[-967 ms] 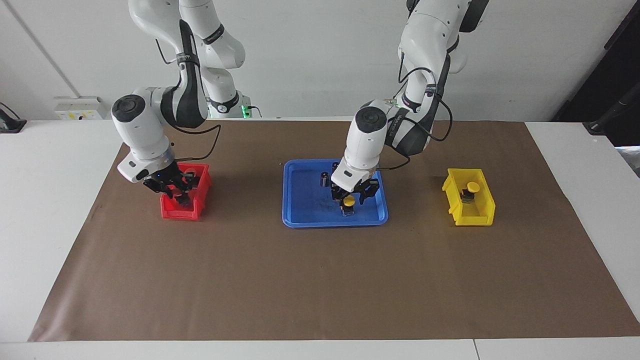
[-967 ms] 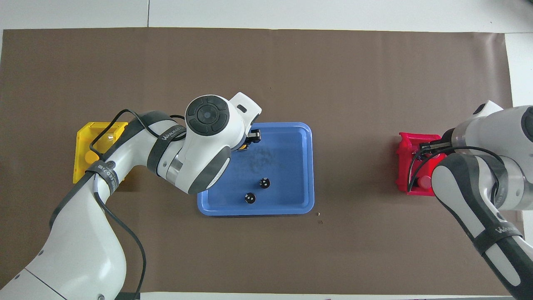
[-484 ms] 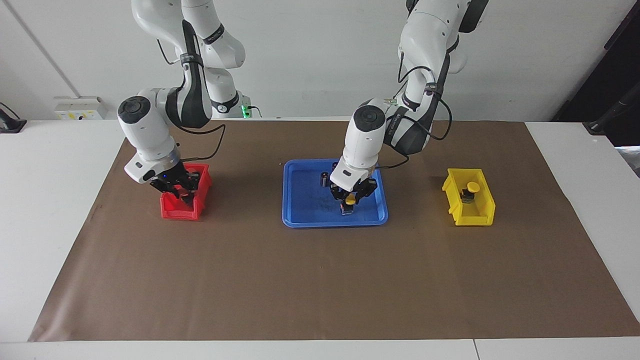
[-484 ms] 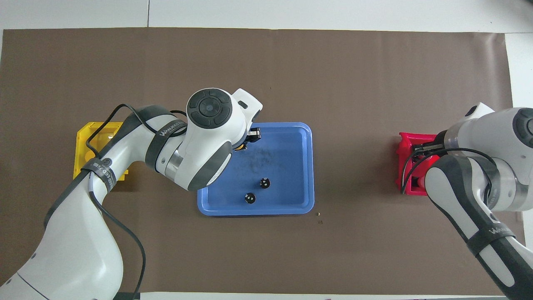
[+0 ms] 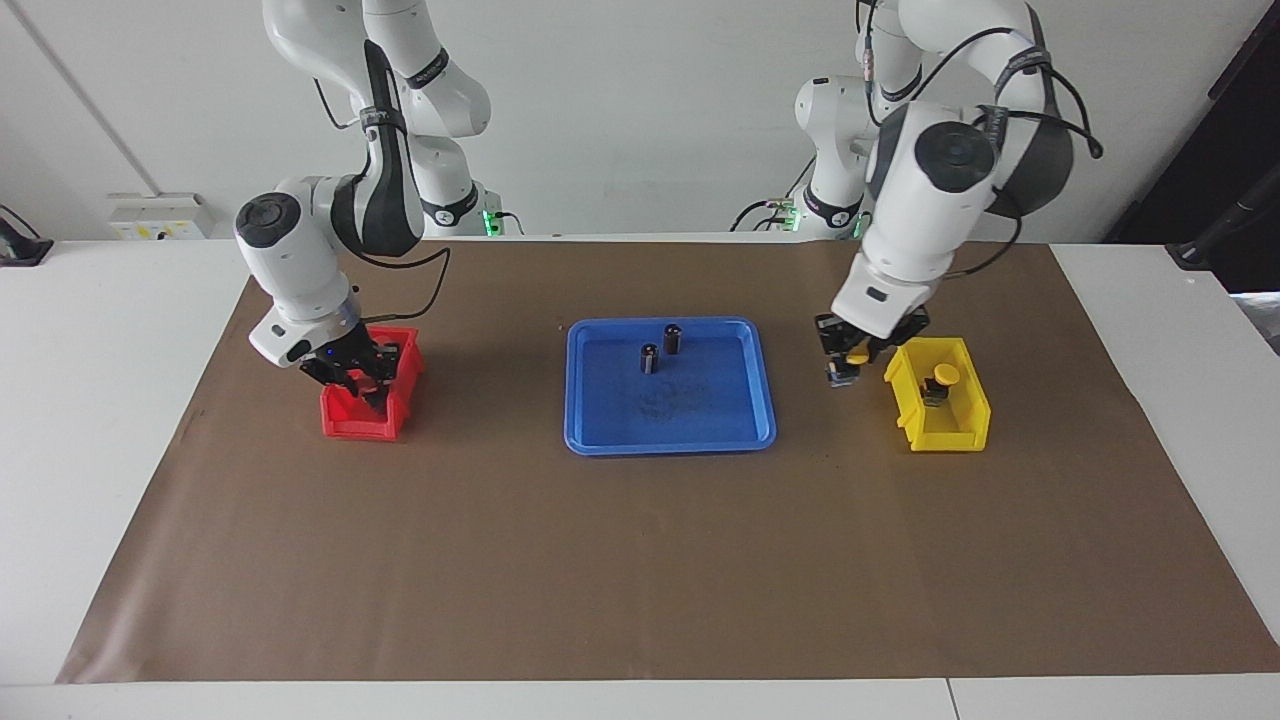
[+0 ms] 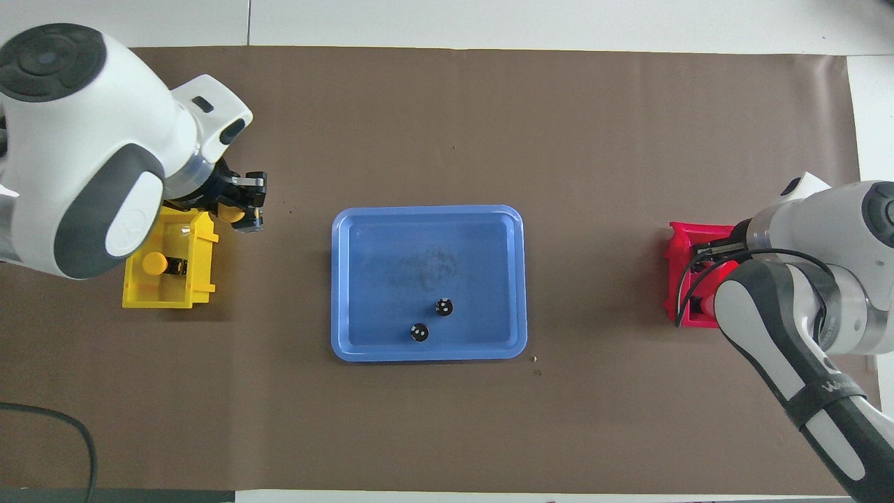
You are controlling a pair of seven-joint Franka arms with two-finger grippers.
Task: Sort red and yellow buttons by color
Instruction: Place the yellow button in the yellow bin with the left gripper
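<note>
My left gripper (image 5: 846,366) is shut on a yellow button (image 5: 857,358) and holds it in the air beside the yellow bin (image 5: 970,415), at the edge toward the tray. It shows the same way in the overhead view, gripper (image 6: 242,212) and button (image 6: 229,214). A second yellow button (image 5: 944,377) stands in that bin, and also shows in the overhead view (image 6: 155,263). My right gripper (image 5: 365,382) hangs low over the red bin (image 5: 345,425). A red button cap (image 6: 707,305) shows in the red bin (image 6: 676,269); the rest is hidden by the arm.
The blue tray (image 5: 600,440) lies mid-table between the two bins. Two small dark cylinders (image 5: 650,358) (image 5: 673,338) stand in its half nearer the robots. Brown paper covers the table.
My left gripper closed on the yellow button in the tray, lifted it and carried it to beside the yellow bin. My right gripper barely moved over the red bin.
</note>
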